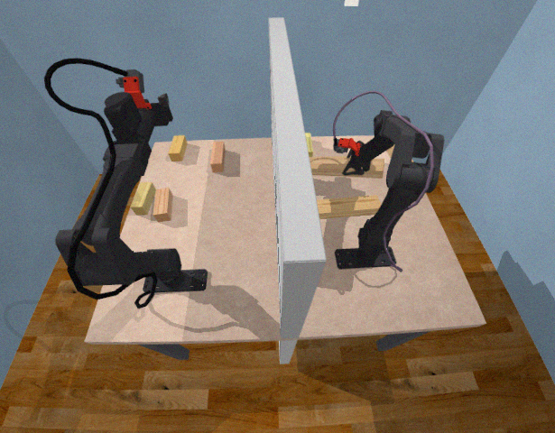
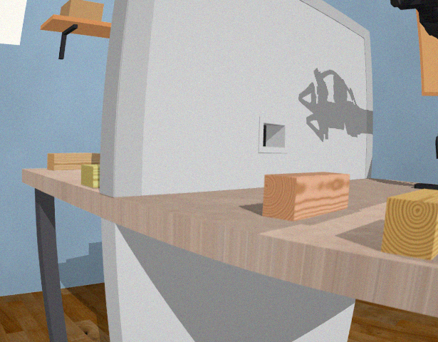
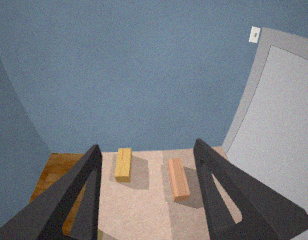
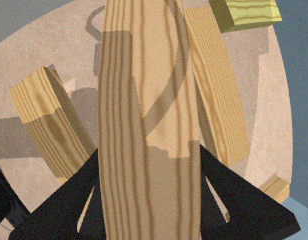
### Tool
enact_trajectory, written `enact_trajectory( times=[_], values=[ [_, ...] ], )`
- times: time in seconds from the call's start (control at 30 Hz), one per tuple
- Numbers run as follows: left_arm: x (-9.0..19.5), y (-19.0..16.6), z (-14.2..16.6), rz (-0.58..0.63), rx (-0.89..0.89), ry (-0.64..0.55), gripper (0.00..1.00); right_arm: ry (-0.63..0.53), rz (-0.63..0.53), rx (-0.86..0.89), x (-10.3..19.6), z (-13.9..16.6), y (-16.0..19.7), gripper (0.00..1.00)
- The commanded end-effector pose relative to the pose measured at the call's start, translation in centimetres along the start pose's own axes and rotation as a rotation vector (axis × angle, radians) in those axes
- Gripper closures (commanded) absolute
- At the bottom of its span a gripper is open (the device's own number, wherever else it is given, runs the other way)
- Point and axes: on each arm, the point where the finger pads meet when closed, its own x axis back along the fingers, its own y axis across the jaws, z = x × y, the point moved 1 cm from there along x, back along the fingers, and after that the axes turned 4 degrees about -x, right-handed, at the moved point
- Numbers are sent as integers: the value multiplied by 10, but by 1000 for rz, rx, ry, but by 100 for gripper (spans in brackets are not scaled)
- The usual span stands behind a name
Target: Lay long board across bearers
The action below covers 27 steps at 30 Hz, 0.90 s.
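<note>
My right gripper [image 1: 354,168] is shut on the long board [image 4: 146,125] and holds it low over the table on the right side of the grey panel wall [image 1: 291,162]. In the right wrist view the board runs away from me between the two wooden bearers, one on its left [image 4: 49,130] and one on its right [image 4: 216,85], more along them than across. The near bearer [image 1: 347,206] lies on the table. My left gripper [image 3: 147,147] [image 1: 162,105] is open and empty, raised high on the other side of the wall. The slot [image 2: 273,137] is empty.
An olive offcut [image 4: 244,15] [image 1: 309,144] lies by the wall beyond the bearers. On the left arm's side lie a yellow block [image 1: 177,147], an orange block [image 1: 217,156], an olive block [image 1: 143,198] and another orange block [image 1: 161,204].
</note>
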Motion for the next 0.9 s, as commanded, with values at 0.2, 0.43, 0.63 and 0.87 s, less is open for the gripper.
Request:
enact_trajectory(
  times=[0.2,0.43,0.63,0.87],
  values=[
    [11,2,-28,-13,7,-71,25,-117,499,-302,49,-49,-47,100],
    [11,2,-28,-13,7,-71,25,-137,547,-461,30,-37,-27,100],
    [11,2,-28,-13,7,-71,25,-208,610,-660,28,-31,-26,100],
    [11,2,-28,-13,7,-71,25,-311,701,-865,13,-18,-7,100]
  ],
)
